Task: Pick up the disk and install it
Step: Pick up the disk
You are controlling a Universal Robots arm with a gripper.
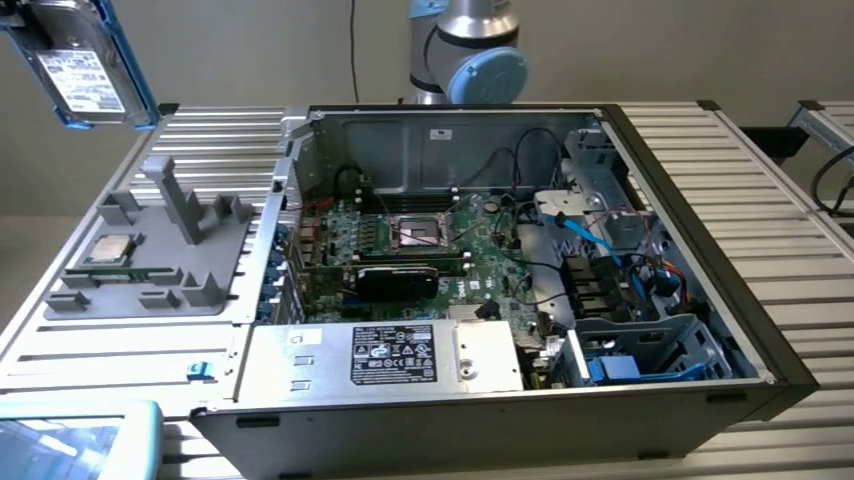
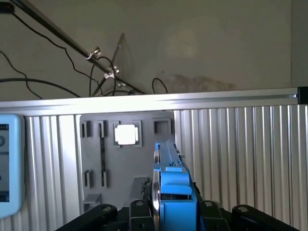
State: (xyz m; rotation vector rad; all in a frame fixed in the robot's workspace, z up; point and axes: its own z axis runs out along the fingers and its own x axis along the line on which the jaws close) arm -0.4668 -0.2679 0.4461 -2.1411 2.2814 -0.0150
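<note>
The disk (image 1: 87, 65), a silver drive with a white label in a bright blue bracket, hangs in the air at the exterior view's upper left, high above the ribbed table. In the wrist view the disk (image 2: 171, 192) stands edge-on between the black fingers (image 2: 139, 208) of my gripper (image 2: 171, 211), which is shut on it. Beyond it in that view lies the grey fixture plate (image 2: 125, 159).
The open computer case (image 1: 694, 260) sits mid-table, with the motherboard (image 1: 427, 240), a silver box with a black label (image 1: 400, 355) and a blue drive bay (image 1: 641, 360) inside. A grey fixture plate (image 1: 147, 270) holds a square processor chip (image 1: 107, 250). A light-blue framed object (image 1: 80, 440) lies at the exterior view's lower left.
</note>
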